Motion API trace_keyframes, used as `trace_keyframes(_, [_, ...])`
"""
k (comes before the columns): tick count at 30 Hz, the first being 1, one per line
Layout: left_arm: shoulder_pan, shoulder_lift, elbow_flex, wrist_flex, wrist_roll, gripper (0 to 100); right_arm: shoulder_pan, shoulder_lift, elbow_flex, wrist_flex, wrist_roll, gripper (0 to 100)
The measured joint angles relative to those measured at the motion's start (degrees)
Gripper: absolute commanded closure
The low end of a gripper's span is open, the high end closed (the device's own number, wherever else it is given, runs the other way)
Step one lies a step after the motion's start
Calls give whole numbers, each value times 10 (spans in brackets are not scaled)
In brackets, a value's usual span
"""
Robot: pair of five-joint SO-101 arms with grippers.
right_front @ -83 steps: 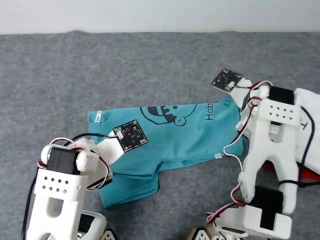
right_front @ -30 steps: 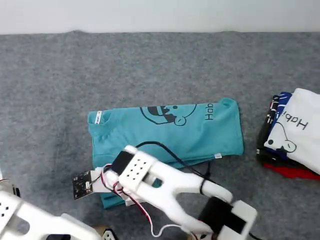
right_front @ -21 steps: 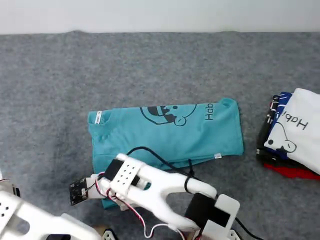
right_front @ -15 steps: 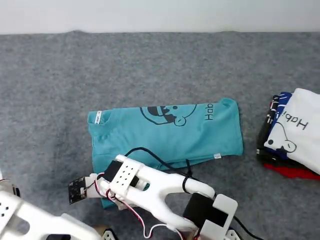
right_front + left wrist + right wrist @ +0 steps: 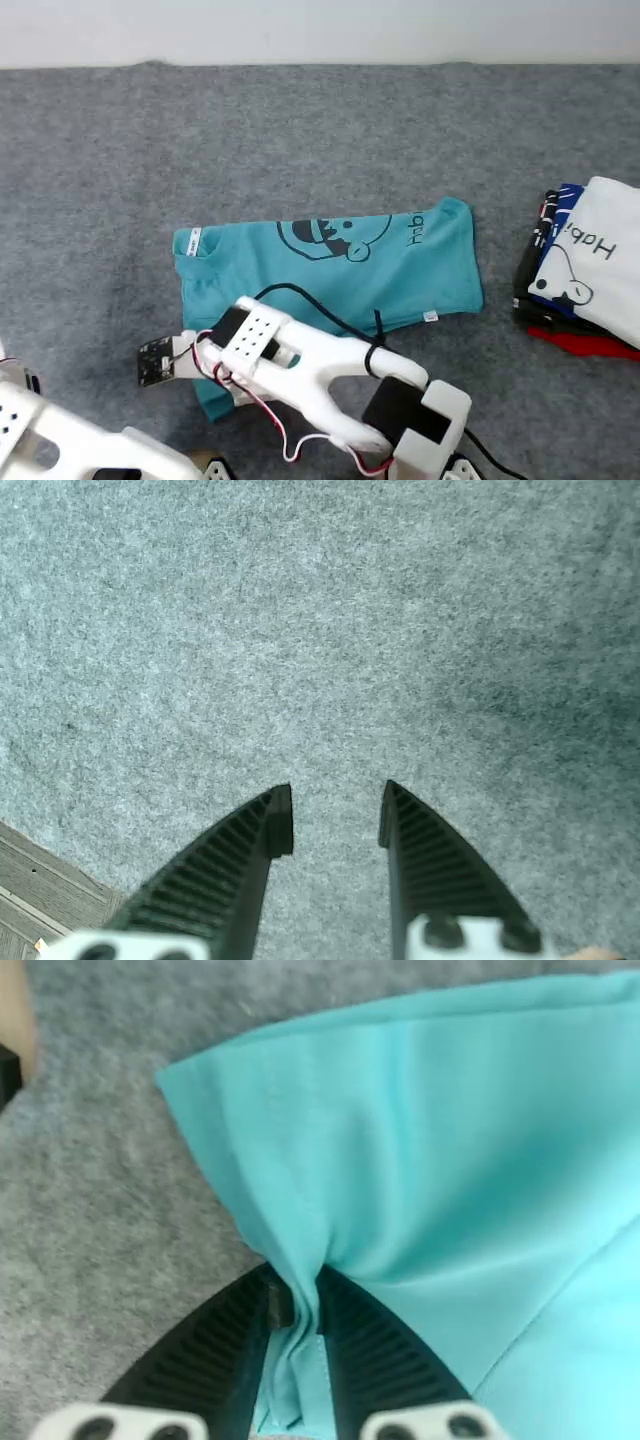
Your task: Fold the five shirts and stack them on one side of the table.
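My right hand (image 5: 295,1305) has swung across from the far side of the soft teal cotton shirt (image 5: 330,270) to its near flap. Now it is pinching a bunch of that cloth. The shirt has slid and tipped a little on the fuzzy grey surface (image 5: 300,130), so I think the next fold is starting. My left hand (image 5: 335,815) has pulled back. It hangs over bare surface, jaws apart, holding nothing. The pile of folded shirts (image 5: 590,270) waits well apart at the side.
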Motion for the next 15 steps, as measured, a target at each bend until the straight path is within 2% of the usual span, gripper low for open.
trace_keyframes(8, [0,0,0,0,0,852,61,13,-129,89,1,988])
trace_keyframes(15, [0,0,25,-2,0,852,113,13,-207,99,40,988])
